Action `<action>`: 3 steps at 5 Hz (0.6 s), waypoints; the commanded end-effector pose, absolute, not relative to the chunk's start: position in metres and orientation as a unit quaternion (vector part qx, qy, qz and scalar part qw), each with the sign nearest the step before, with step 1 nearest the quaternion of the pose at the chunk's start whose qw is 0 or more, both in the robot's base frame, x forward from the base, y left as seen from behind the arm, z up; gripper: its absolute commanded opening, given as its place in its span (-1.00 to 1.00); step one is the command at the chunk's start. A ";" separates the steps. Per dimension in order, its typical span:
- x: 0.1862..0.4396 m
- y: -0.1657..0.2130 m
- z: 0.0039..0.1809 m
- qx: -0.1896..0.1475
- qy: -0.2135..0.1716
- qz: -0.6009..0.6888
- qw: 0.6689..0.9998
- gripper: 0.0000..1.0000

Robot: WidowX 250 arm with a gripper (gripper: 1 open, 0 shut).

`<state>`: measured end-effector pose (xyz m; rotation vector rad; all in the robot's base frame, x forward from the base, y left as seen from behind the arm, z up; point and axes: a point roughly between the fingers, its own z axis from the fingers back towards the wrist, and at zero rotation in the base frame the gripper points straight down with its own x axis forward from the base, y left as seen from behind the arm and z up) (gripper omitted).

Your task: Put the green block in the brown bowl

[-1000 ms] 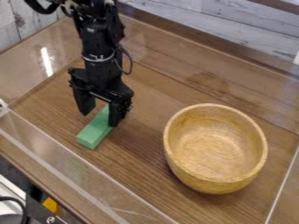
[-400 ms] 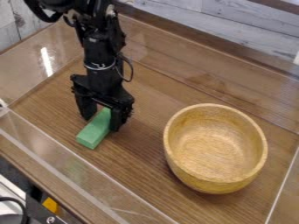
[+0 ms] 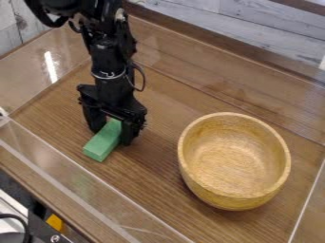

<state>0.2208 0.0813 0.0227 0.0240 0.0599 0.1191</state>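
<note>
The jaws are nearly closed, one on each side of the green block (image 3: 105, 141), across its long way.

Dark brown wood-grain table (image 3: 203, 90) filling most of the view, ringed by a low clear plastic wall (image 3: 89, 185) along its near and left edges. Whitewashed plank wall (image 3: 254, 24) across the far side. Bright glare on the left of the tabletop.
</note>
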 end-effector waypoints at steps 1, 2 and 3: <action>0.224 0.082 0.032 0.014 0.013 0.064 0.998 1.00; 0.224 0.082 0.036 0.011 0.009 0.067 0.998 1.00; 0.223 0.082 0.036 0.011 0.011 0.070 0.997 -1.00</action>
